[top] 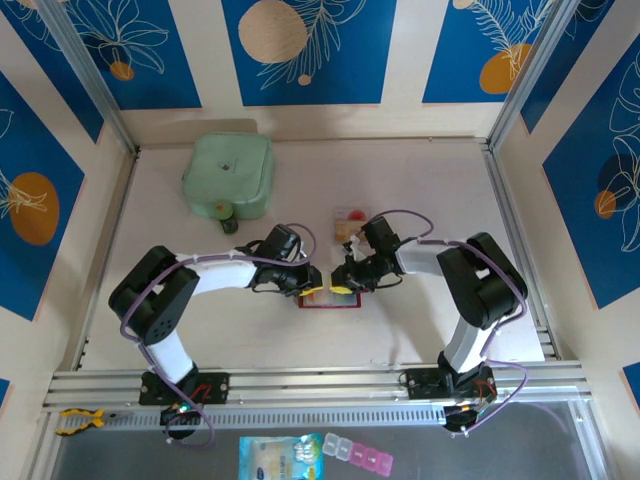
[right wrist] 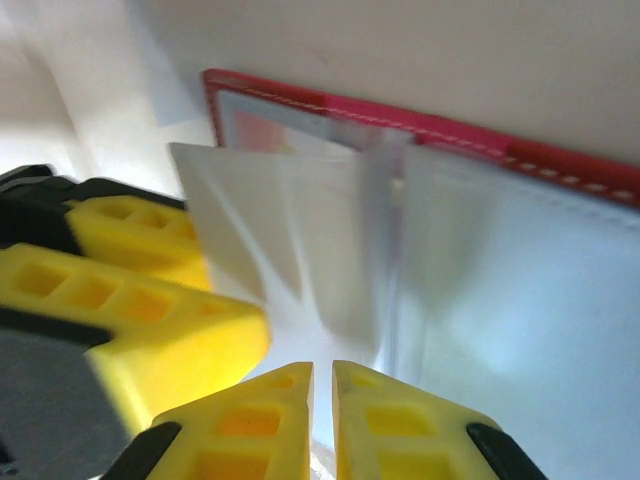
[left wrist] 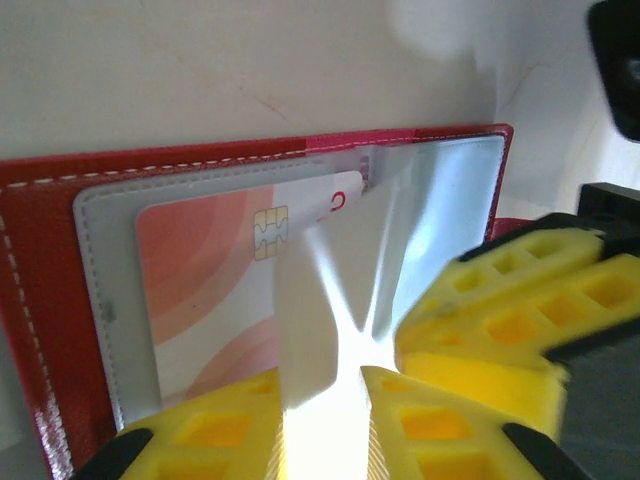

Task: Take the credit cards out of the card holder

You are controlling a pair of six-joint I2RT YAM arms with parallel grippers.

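**Red flat folding card holder (top: 328, 303) open, its clear plastic leaf (left wrist: 340, 290) raised between the grippers**

Mid-worktop (top: 420, 180), the left fingers (top: 314, 287) are part open and the right fingers (top: 346, 283) nearly shut at the raised leaf. At 9 o'clock of the leaf, a peach-and-white chip card (left wrist: 210, 290) sits in the grey pocket. A pale card with a red spot (top: 350, 218) lies at 12 o'clock of the holder, and a mint-green case (top: 230, 175) at 10.

The pale table (top: 420, 180) carries a mint-green case (top: 229, 175) far-left, a red card holder (top: 330, 304) mid-surface, and a pale card (top: 349, 221) just beyond.
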